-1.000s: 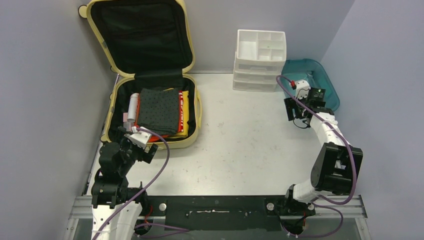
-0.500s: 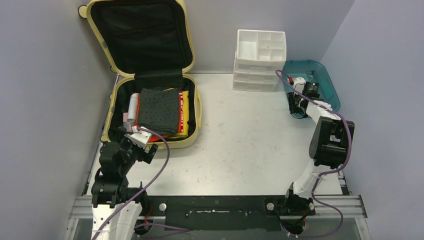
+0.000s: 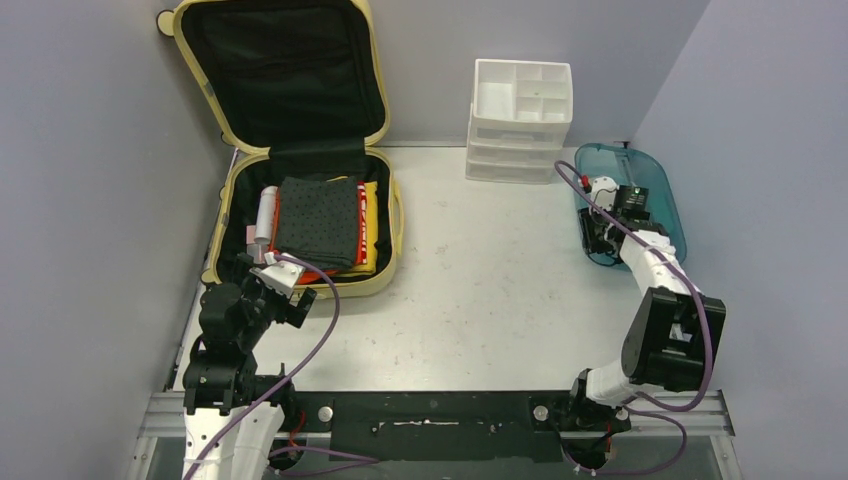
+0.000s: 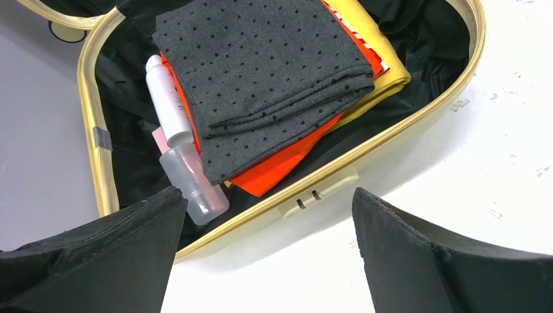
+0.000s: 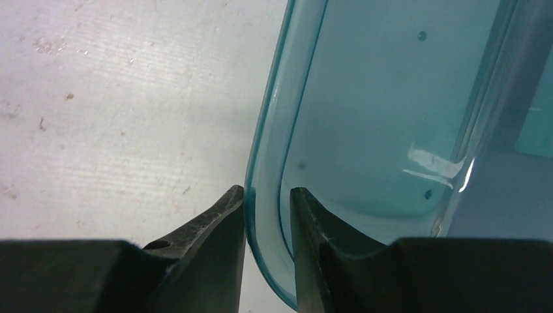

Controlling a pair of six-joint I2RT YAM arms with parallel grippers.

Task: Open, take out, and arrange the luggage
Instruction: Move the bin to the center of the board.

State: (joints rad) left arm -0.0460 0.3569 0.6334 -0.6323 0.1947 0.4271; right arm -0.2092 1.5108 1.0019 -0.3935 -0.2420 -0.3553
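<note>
One step is done: the large pale-yellow hard-shell luggage (image 3: 300, 150) lies opened at far left, folded clothes (image 3: 317, 220) not yet removed. The left gripper (image 4: 266, 195) is held spread beside it; the right gripper (image 5: 267, 190) is pinched on the translucent teal plastic tray (image 5: 267, 130) rim.

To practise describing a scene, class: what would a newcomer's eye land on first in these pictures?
The pale-yellow luggage stands open at the far left of the table, with a grey dotted cloth uppermost inside it. At the far right, the right gripper pinches the rim of a teal tray. A white drawer organizer stands at the back between the two.
</note>
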